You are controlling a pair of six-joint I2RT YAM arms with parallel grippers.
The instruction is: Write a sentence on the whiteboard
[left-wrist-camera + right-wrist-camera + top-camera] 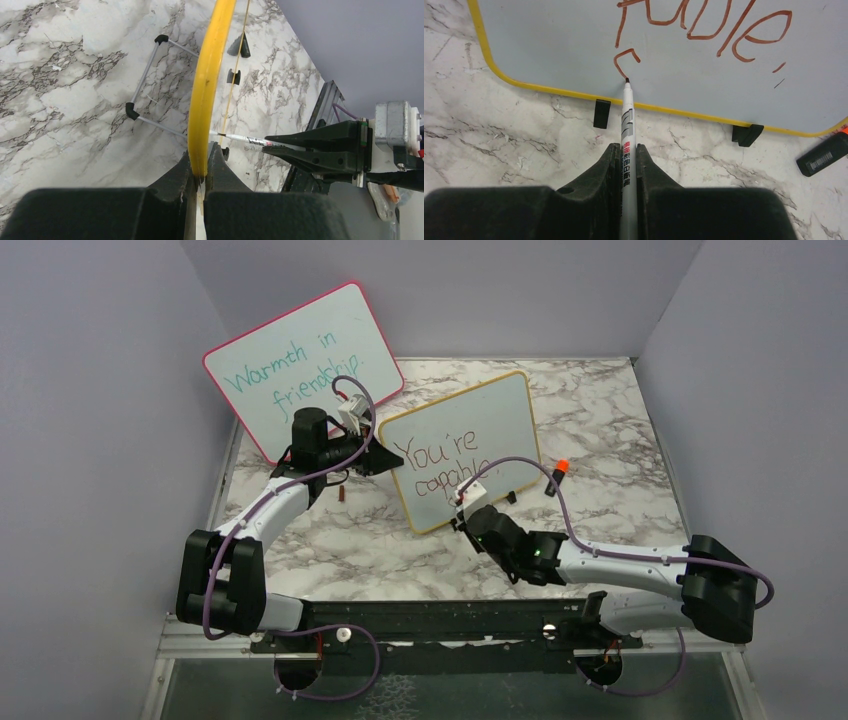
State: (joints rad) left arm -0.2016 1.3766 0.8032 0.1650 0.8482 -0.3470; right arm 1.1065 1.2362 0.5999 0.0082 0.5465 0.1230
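Progress: roughly two thirds. You have "You're capable" of the sentence [436, 466] on the whiteboard [500, 415], propped mid-table; a third line is just one curl. Your left gripper [201, 162] clamps its edge, your right gripper [626, 150] pinches the marker [626, 115], tip at the board.

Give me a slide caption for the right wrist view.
Right gripper pinches a marker, its tip on the yellow-framed whiteboard beneath the red-brown writing.

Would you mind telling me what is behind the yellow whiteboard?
A wire prop with black end caps rests on the table behind the whiteboard. Where it joins the board is hidden by the frame, and from above the board covers it entirely.
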